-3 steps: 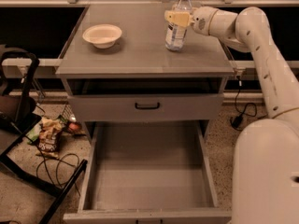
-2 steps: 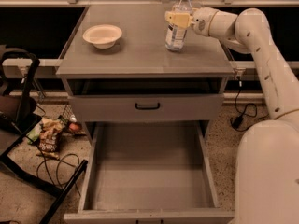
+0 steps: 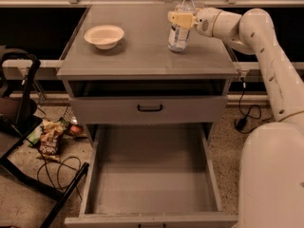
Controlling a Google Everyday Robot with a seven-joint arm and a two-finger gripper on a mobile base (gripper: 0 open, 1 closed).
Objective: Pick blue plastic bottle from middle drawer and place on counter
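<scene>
Up on the smooth grey counter (image 3: 142, 51), yellow jaws sit open around the clear, upright blue plastic bottle (image 3: 179, 33)

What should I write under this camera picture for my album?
The blue plastic bottle stands upright on the counter, the robot's claw at its side, cream bowl nearby, middle drawer open below.

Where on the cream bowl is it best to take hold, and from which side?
The rim nearest the claw, from above: the bowl sits upright, open and shallow on the counter. The claw is at the blue plastic bottle, farther right.
</scene>
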